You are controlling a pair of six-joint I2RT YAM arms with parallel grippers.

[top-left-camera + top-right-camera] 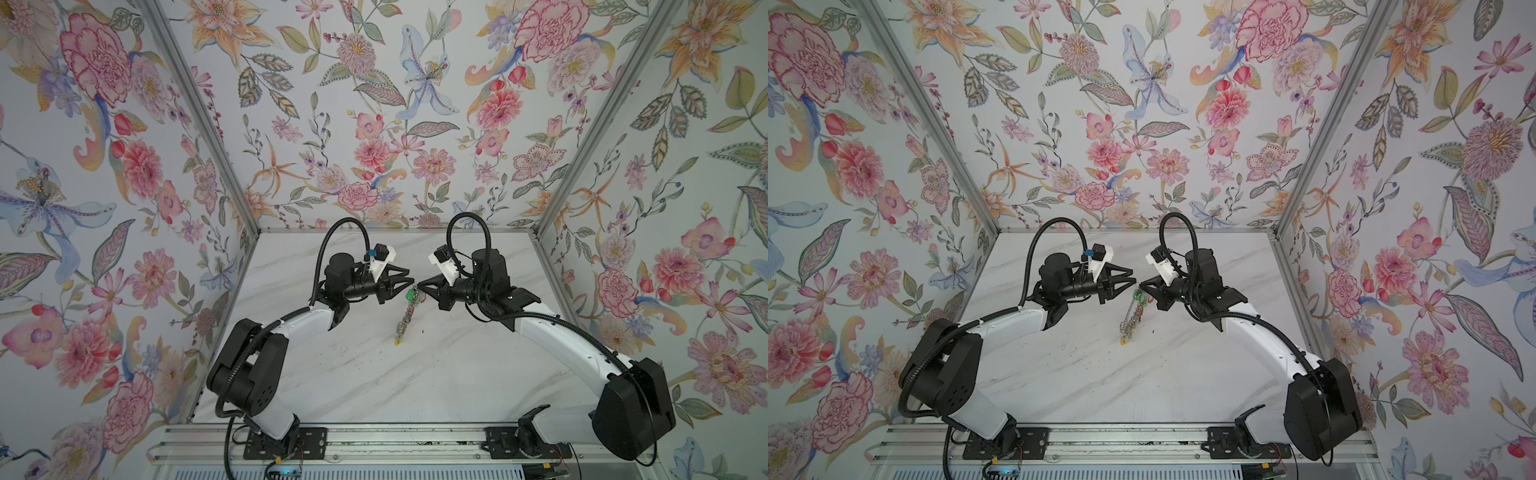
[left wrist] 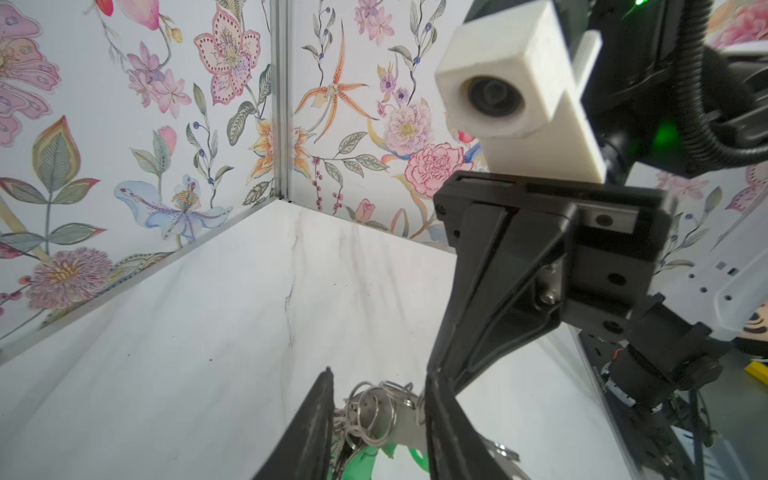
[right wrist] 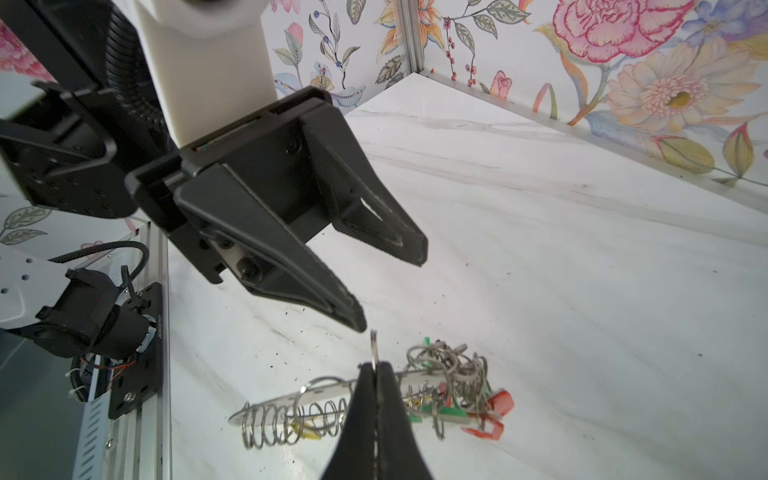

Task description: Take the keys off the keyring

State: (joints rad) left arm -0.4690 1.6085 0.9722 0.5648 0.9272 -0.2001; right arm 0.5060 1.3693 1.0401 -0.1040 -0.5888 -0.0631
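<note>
Now — left tool [image 3: 386, 286] apart, just beside keys [image 3: 455, 374]; right tool [image 3: 376, 368] clamped on one split ring [image 3: 374, 345].

One keyring [image 3: 320, 392], keys [image 3: 451, 384] too tangled to count — one left gripper [image 3: 388, 291], one right gripper [image 3: 376, 368].

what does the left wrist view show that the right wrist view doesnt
Only the left wrist view: the right arm's white camera housing. Only the right wrist view: red tags, a yellow tag, and the right end effector shut on a split ring. Both: the keyring, green tags and the marble table.
</note>
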